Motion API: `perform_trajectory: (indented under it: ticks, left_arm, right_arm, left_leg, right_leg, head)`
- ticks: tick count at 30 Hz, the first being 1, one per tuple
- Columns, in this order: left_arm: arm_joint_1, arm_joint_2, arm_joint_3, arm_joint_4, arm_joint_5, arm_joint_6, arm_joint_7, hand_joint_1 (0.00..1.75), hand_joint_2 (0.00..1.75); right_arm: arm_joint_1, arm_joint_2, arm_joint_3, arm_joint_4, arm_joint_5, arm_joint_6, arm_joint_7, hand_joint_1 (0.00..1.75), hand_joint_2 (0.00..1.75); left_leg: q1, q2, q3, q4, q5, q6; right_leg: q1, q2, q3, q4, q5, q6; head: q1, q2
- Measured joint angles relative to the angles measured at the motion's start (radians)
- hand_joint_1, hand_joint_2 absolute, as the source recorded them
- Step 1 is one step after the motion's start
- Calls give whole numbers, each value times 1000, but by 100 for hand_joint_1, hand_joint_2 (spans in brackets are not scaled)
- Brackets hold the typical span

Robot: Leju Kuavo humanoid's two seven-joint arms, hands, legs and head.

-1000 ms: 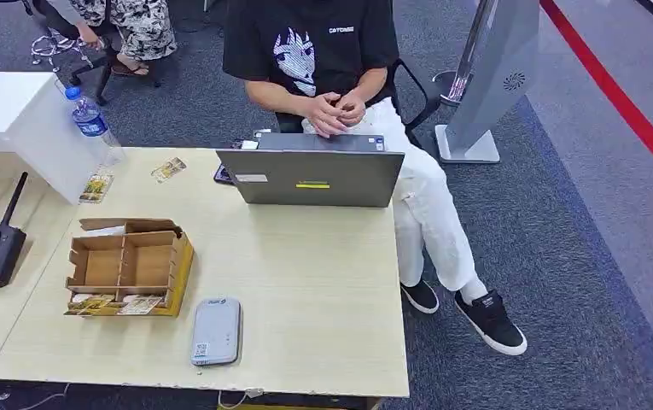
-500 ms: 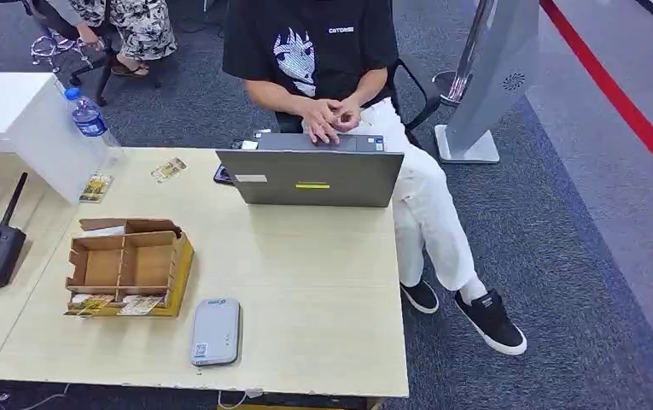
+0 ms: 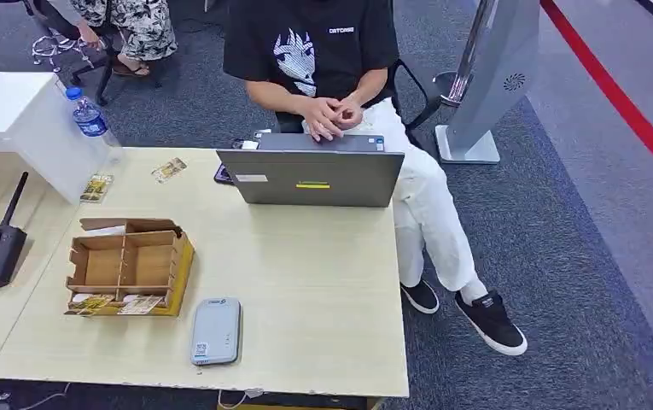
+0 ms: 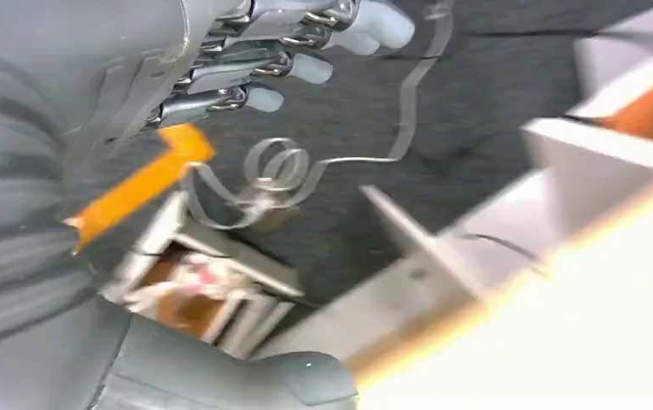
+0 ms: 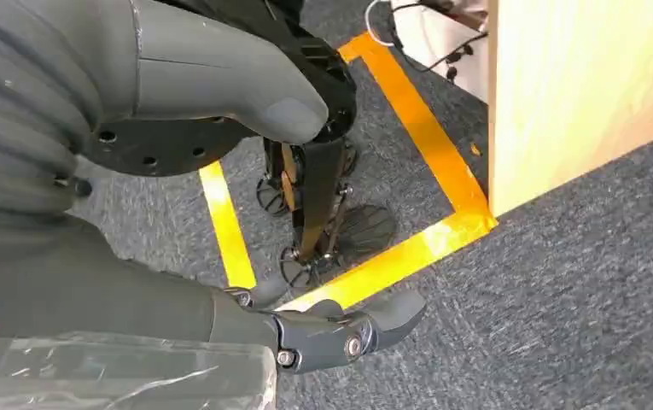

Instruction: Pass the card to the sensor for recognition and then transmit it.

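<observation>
The right arm hangs below the table (image 3: 323, 282), the left arm is rising; left robot hand (image 4: 246, 60) and right robot hand (image 5: 306, 329) show fingers apart, empty. Cards (image 3: 118, 304) sit in the box (image 3: 126, 266), nine o'clock of the sensor (image 3: 216, 331). I expect risk: thin cards slipping.

This is an office or lab-like test space. Grey carpet (image 3: 553, 222) covers the floor, marked with a red stripe (image 3: 621, 102) at far right and yellow tape (image 5: 425, 128) by the near desk edge. A person (image 3: 323, 60) sits at the far side of a pale wooden desk (image 3: 314, 282) behind an open laptop (image 3: 310, 175). A water bottle (image 3: 90, 120) stands far left beside a white cabinet (image 3: 15, 120), and a grey floor-standing kiosk (image 3: 493, 68) rises at far right.
</observation>
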Motion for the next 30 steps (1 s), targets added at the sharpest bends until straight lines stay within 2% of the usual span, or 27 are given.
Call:
perform_trajectory:
  ticks: [6,11,17,30]
  left_arm:
    - [16,-22,-1,-170,-34,30,-74,0,175]
    - [34,-5,-42,-283,-123,73,-134,0,175]
    - [34,61,-131,-368,-266,124,-158,0,175]
    - [-23,239,-389,-474,-586,199,-148,0,175]
  right_arm:
    - [2,41,-75,-49,75,16,30,0,175]
    - [1,68,-128,-82,123,33,47,0,175]
    - [0,89,-189,-108,179,59,61,0,175]
    - [-17,130,-339,-145,308,126,79,0,175]
  left_leg:
    - [0,0,1,0,0,0]
    - [0,0,1,0,0,0]
    - [0,0,1,0,1,-1]
    - [0,1,1,0,2,-1]
  right_leg:
    - [0,0,0,0,0,0]
    - [0,0,0,0,0,0]
    - [0,1,0,0,0,0]
    - [0,2,0,0,1,0]
  head:
    - [0,0]
    - [-1,0]
    - [-2,0]
    - [0,0]
